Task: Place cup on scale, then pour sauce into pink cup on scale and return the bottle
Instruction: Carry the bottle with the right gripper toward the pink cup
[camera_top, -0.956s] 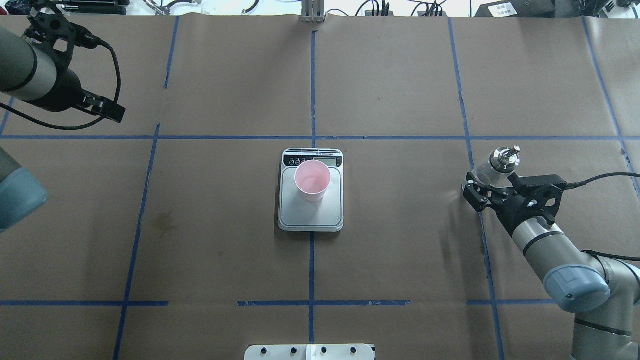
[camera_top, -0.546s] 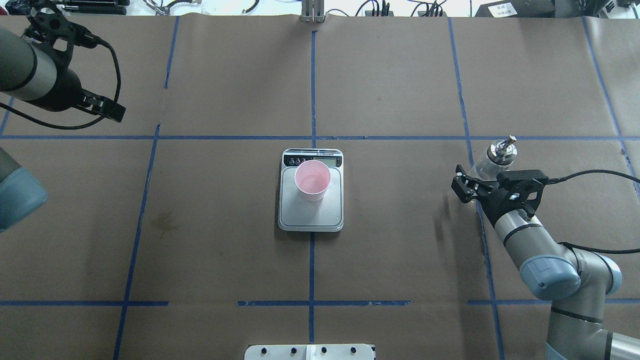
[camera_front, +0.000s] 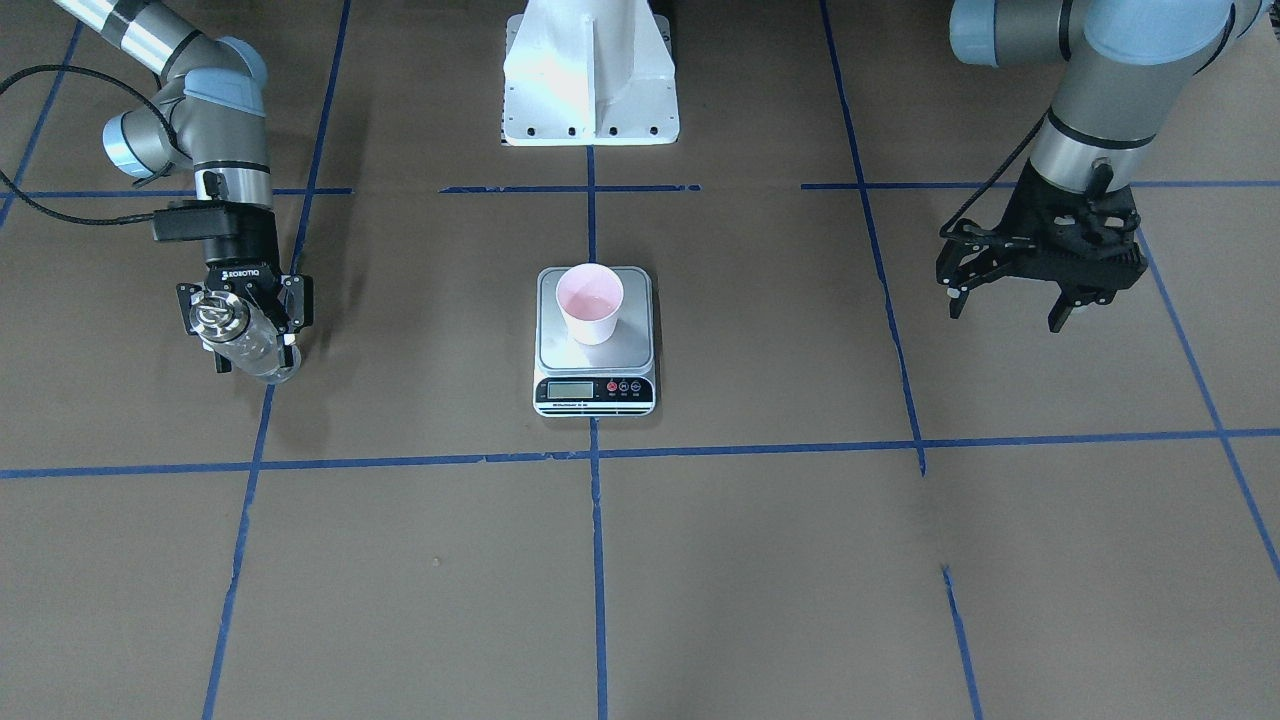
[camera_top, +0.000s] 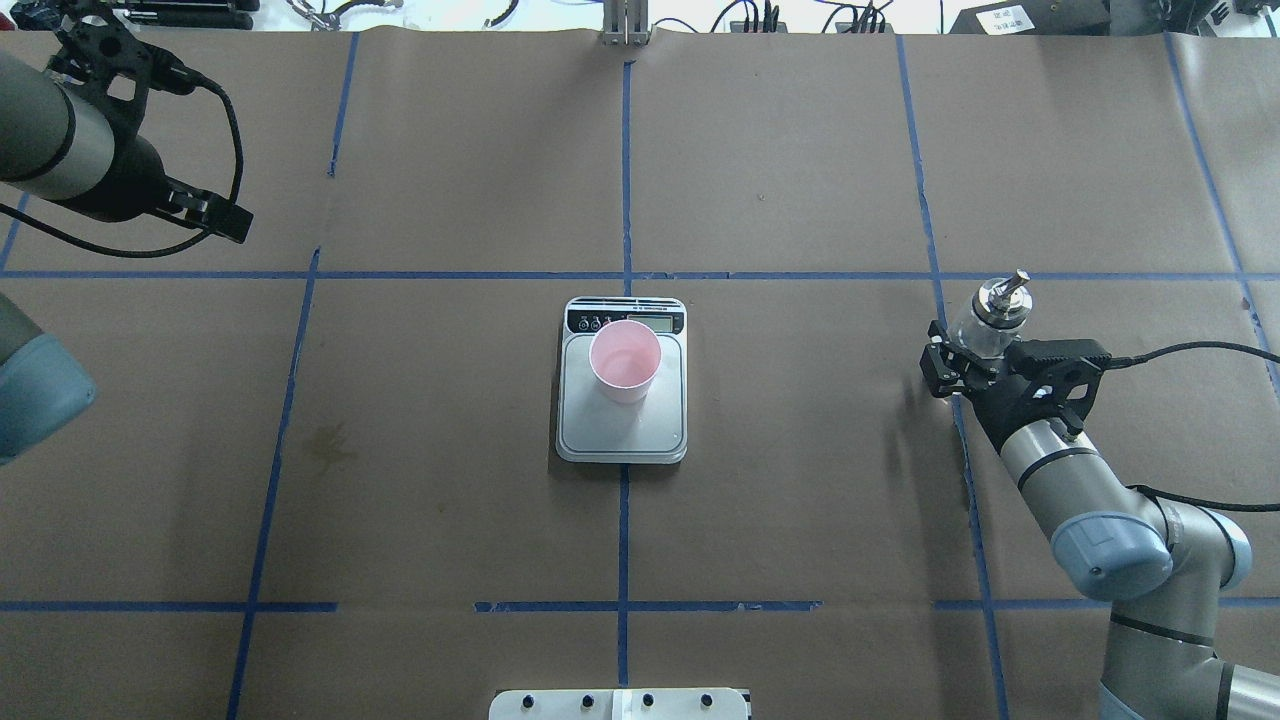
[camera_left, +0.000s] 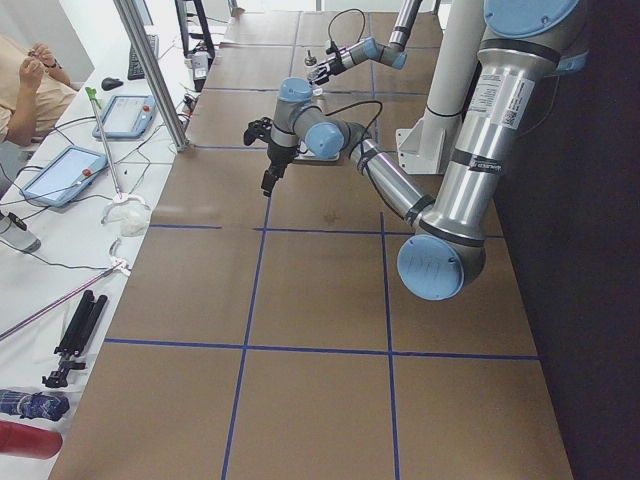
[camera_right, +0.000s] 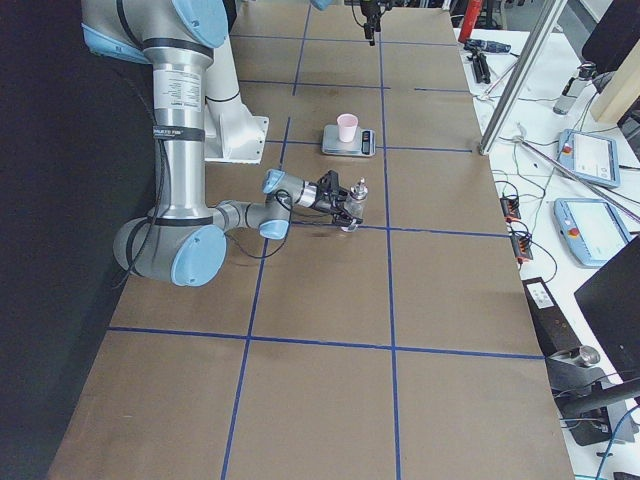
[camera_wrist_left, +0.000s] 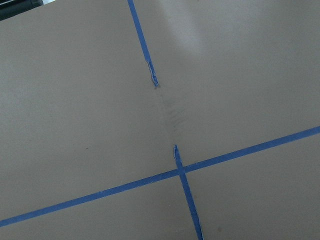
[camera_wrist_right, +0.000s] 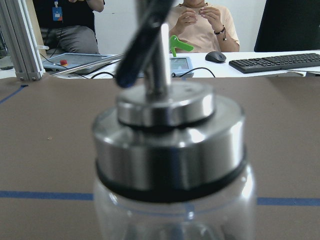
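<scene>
The pink cup stands upright on the scale at the table's centre, and both show in the front view, cup on scale. My right gripper is closing on the glass bottle far to the right of the scale. The bottle is slightly tilted and low at the table; I cannot tell if it touches. Its metal spout cap fills the right wrist view. The clear sauce is hard to make out. My left gripper is open and empty, raised at the far left.
Blue tape lines divide the brown paper table cover. The robot's white base stands behind the scale. Operators, tablets and a keyboard lie beyond the table's far edge.
My right gripper has come down toward the table around the bottle and shifted slightly, bringing the bottle nearer upright. The cup, scale and left arm have not moved.
</scene>
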